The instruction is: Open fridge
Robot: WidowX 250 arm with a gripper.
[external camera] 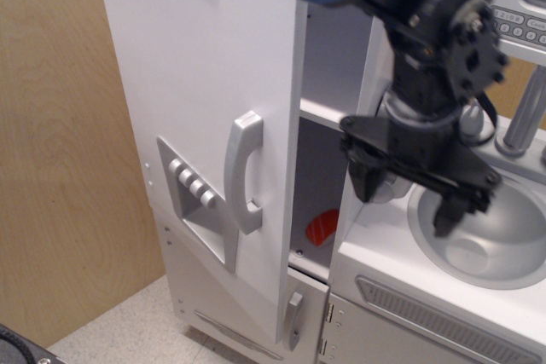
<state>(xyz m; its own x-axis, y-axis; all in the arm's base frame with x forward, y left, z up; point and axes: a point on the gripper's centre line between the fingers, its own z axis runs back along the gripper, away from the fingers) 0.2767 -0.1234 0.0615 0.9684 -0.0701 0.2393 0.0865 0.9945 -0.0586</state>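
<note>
The tall white fridge [213, 66] stands at the left with its large door swung partly open. A gap shows white shelves [328, 112] and a red item [322, 226] inside. The door bears a silver vertical handle [242, 172] and a grey dispenser panel [198, 202] with four buttons. My black gripper [408, 192] hangs to the right of the fridge opening, above the counter and the sink's left rim. Its jaws are spread apart and hold nothing. It touches no part of the door.
A grey sink basin [482, 232] with a faucet [522, 117] sits at the right. A microwave keypad [516, 23] shows at the top right. A small lower door with a short silver handle [293, 317] is below. A wooden wall [60, 168] is at the left.
</note>
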